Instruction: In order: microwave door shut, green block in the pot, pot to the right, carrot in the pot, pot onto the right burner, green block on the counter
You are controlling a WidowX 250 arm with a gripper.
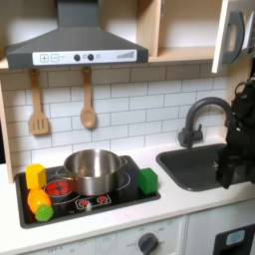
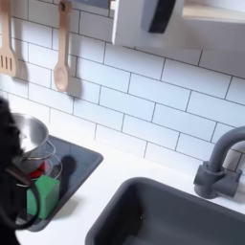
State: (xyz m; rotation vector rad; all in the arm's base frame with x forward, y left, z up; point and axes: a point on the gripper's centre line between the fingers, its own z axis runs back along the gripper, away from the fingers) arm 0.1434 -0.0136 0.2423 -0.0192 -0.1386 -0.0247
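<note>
Gripper [image 1: 228, 171] hangs over the sink [image 1: 189, 169] — jaws unreadable; green block [image 1: 147, 180] beside the pot [image 1: 93, 171].

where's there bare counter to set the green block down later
Bare counter runs between the cooktop's right edge and the sink, and along the front edge below the cooktop. The cooktop is crowded: pot, green block, yellow block and carrot. The arm stands over the sink's right side.
</note>
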